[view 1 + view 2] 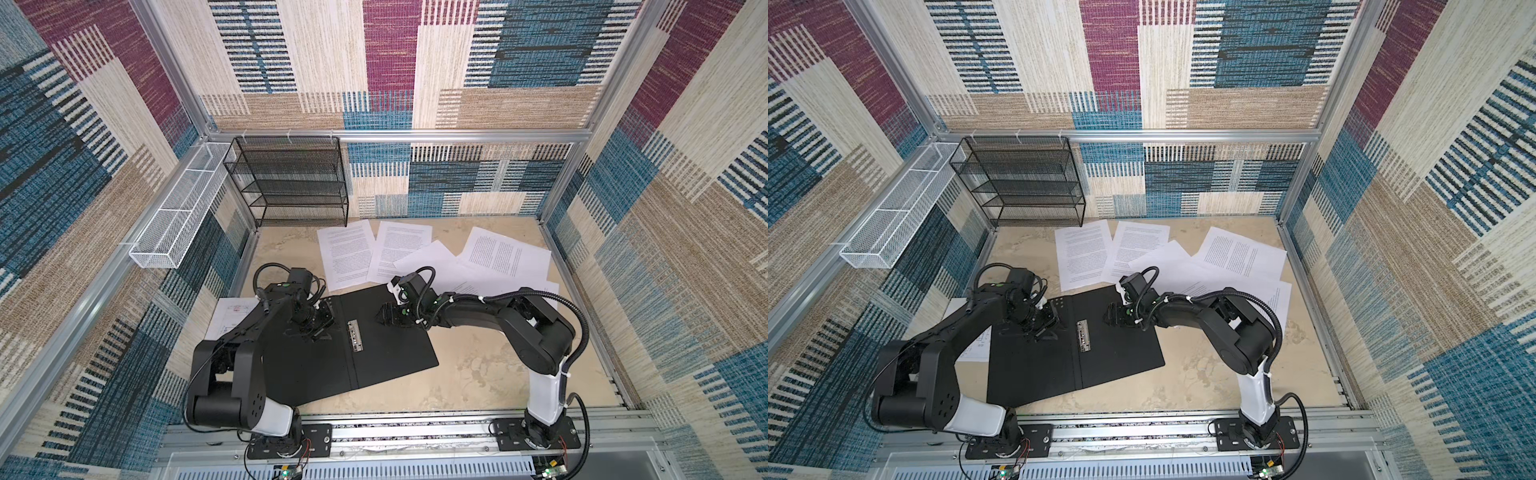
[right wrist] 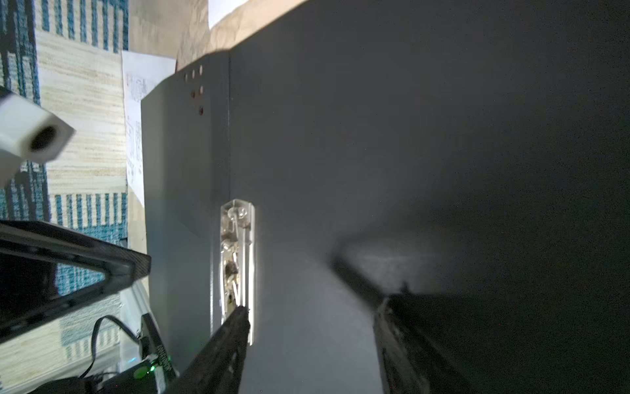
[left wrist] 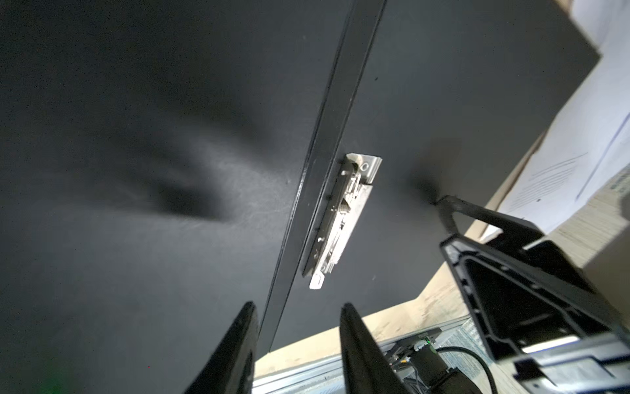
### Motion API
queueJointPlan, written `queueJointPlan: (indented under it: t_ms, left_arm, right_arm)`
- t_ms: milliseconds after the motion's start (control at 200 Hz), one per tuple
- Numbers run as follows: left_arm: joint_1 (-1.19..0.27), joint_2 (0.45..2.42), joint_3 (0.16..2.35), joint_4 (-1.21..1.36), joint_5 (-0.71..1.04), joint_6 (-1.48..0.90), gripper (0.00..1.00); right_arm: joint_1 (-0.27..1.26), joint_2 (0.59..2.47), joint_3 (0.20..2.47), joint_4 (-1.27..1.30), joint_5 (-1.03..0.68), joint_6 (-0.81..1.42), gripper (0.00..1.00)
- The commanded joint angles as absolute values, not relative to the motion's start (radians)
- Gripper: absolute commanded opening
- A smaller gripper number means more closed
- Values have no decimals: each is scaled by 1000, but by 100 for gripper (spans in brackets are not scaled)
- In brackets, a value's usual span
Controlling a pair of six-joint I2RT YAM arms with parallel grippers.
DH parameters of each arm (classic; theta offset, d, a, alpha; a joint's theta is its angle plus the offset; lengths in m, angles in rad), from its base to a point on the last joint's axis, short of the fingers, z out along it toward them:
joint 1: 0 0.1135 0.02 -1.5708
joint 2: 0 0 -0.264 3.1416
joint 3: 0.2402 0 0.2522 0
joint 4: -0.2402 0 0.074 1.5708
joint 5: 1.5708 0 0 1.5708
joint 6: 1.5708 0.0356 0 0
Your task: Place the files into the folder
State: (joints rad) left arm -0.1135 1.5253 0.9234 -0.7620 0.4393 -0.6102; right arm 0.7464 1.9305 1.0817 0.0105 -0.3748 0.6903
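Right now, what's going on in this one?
Both arms are over the open folder, which lies black inside up on the table with its metal clip exposed. The left fingers and right fingers stand apart, one pair over each flap, holding nothing. The printed sheets lie loose beyond the folder's far edge, and a sheet with drawings lies at its left edge. No paper is in the folder yet.

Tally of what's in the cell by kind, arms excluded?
white paper sheets: 6
folder, lying open: 1
black mesh rack: 1
white mesh basket: 1
Total: 9
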Motion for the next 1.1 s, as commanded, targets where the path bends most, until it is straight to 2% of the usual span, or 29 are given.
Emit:
queueJointPlan:
  t_ms: [0,100,175,396,576,741,826,871,977,1097]
  left_arm:
    - [-158,1586,917,-646,424,-645,34]
    - [-189,1653,930,-614,415,-654,24]
    - [-214,1708,945,-599,415,-668,21]
    - [-328,1820,983,-488,454,-742,21]
    - [-388,1921,1050,-415,500,-795,21]
    - [-389,1876,1108,-432,525,-788,25]
    - [-389,1816,1130,-451,526,-790,36]
    - [-389,1800,1144,-464,524,-795,39]
    - [-389,1822,1188,-488,501,-809,35]
    - [-391,1892,1236,-485,532,-821,28]
  right_arm:
    - [718,1909,1025,61,-345,732,51]
    - [675,1887,964,67,-330,747,40]
    - [631,1874,911,85,-330,752,37]
    - [501,1864,838,102,-316,743,33]
    - [430,1781,794,87,-267,773,33]
    - [449,1707,832,44,-257,697,33]
    - [495,1672,866,-1,-230,652,36]
    - [519,1659,883,-28,-219,643,40]
    - [564,1644,888,-44,-261,653,42]
    - [611,1647,879,-46,-313,675,38]
